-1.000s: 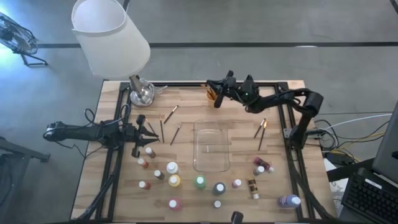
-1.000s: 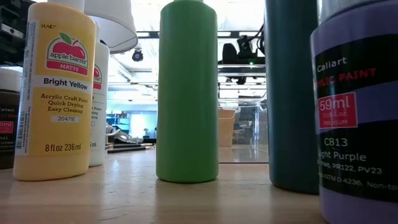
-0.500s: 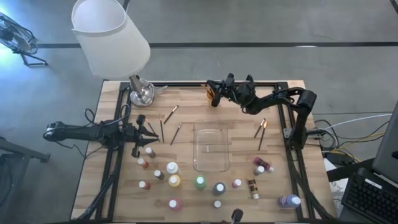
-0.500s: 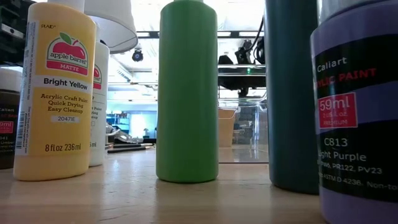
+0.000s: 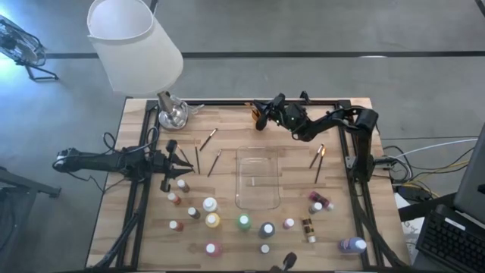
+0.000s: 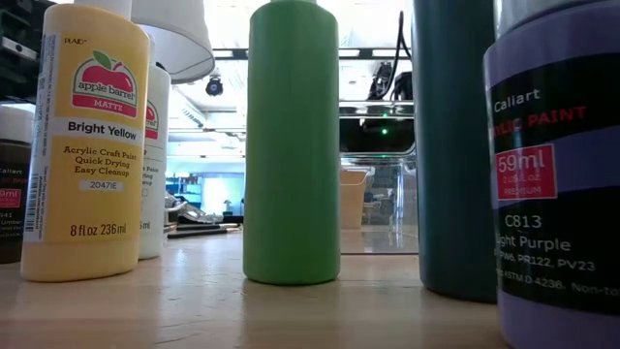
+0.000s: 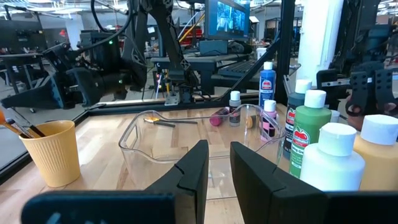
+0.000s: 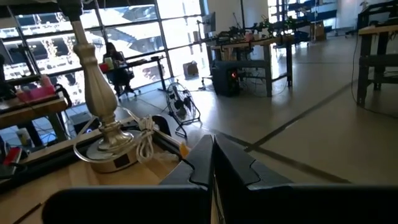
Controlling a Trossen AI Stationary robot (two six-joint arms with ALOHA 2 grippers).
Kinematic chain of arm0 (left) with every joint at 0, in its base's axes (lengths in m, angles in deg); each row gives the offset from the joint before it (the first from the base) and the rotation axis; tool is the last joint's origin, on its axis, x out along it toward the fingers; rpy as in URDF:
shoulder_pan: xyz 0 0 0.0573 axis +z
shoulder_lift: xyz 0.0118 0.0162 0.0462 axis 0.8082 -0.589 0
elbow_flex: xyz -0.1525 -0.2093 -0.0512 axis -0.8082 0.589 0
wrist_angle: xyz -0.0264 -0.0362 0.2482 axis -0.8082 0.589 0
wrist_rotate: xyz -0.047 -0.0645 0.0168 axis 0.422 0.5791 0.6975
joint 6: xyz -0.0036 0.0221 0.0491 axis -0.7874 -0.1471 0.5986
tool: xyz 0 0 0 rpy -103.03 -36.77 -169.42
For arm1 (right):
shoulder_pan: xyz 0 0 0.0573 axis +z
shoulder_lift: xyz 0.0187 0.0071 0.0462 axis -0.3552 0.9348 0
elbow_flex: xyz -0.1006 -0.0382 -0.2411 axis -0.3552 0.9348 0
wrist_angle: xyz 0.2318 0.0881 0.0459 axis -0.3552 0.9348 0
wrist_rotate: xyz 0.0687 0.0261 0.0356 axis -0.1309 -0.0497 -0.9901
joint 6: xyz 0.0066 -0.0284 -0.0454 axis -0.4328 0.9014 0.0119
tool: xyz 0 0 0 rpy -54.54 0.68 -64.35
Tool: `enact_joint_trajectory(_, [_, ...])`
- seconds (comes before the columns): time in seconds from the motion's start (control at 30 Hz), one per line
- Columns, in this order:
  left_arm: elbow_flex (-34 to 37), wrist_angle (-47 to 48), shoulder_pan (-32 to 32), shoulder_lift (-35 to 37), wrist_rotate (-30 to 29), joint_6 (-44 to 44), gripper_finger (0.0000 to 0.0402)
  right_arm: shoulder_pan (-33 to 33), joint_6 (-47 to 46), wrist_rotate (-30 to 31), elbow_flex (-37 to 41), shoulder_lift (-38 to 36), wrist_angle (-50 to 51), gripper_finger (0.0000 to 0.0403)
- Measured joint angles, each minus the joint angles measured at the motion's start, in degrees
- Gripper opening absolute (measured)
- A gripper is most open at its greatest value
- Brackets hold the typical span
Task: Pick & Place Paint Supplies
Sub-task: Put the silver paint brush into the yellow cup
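Small paint bottles stand in the table's near half, among them white, yellow, green and purple. Thin brushes lie flat by the tray, at its left and right. More brushes stand in the orange cup at the far edge. My right gripper is shut just above that cup. My left gripper waits at the left edge, slightly open and holding nothing. My right gripper comes level from the table's right, its shut fingertips over the cup's mouth. A thin pale line shows between the fingers in its wrist view. I cannot tell whether that is a brush, or whether the gripper touches the cup.
A clear plastic tray sits mid-table. A lamp with a white shade stands on its metal base at the far left corner. Black frame rails run along the table's left, right and far sides.
My right arm has sunk toward the orange cup and its wrist has rolled a little. Its fingers have stayed shut.
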Motion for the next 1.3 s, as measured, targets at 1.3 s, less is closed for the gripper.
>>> enact_joint_trajectory(1.3, [0.0, 0.0, 0.0, 0.0, 0.0, 0.0, 0.0074, 0.3, 26.1, 1.0, -0.1, -22.5, 5.0, 0.0163])
